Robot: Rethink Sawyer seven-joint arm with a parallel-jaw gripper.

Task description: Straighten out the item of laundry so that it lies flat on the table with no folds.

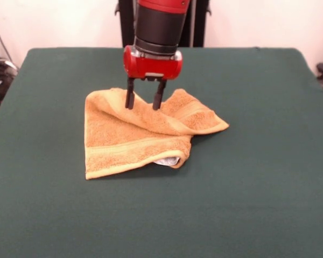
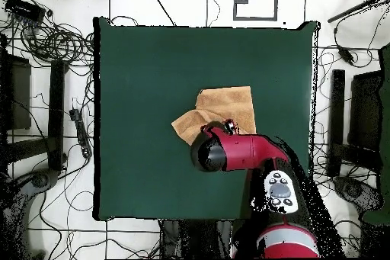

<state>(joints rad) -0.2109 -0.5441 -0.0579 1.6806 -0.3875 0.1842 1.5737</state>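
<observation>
The orange-tan towel (image 1: 134, 134) lies folded over itself on the dark green table (image 1: 258, 204), a little left of centre in the front view. Its upper layer runs out to a point at the right, and a small white tag (image 1: 167, 160) peeks from under the front fold. My gripper (image 1: 145, 102) hangs straight down over the towel's far part, its two dark fingers (image 1: 130, 99) spread apart, tips a little above the cloth's surface and holding nothing. In the overhead view the towel (image 2: 225, 108) shows above the red arm (image 2: 240, 152), which hides the gripper.
Cables and stands (image 2: 53, 43) lie on the floor around the table. The robot's pedestal (image 2: 278, 242) stands at the table's edge in the overhead view. The green cloth stretches wide on all sides of the towel.
</observation>
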